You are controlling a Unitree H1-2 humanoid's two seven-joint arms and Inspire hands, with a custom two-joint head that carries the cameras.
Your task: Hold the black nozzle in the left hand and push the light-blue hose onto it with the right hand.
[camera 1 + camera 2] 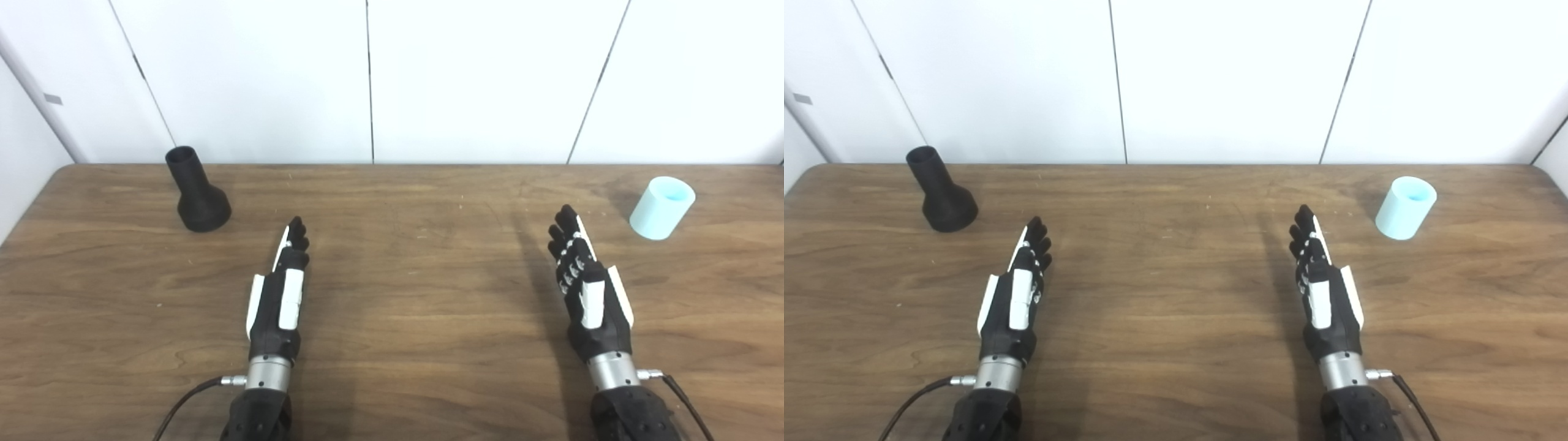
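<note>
Trouble, as we judge it, starts with how both parts stand: neither is yet in our grasp. Taking the black nozzle point(197, 191) as our landmark, it stands upright on its flared base with the narrow neck up, near the far left corner of the wooden table point(416, 294). Our left hand point(280, 294) lies nearer us and a little to the right of the nozzle, apart from it, fingers stretched out flat and holding nothing. Our right hand point(589, 288) is well to the right of the nozzle, likewise extended and empty. The light-blue hose point(662, 207), a short pale cylinder with its open end upward, stands far across the table from the nozzle, just beyond and to the right of the right hand.

Risks as we see them: the nozzle is top-light on a broad foot, so a sideways brush from our fingers would more likely slide it than tip it, perhaps toward the back edge. The hose piece looks light and could topple and roll if we nudge its wall before closing around it. Later, if the two axes are not lined up, the hose mouth may catch on the nozzle rim and the push could twist the nozzle out of the left hand's hold.

Beyond the nozzle the tabletop ends against plain white wall panels point(478, 73) with dark seams. The wood grain is dark brown and bears faint specks.
</note>
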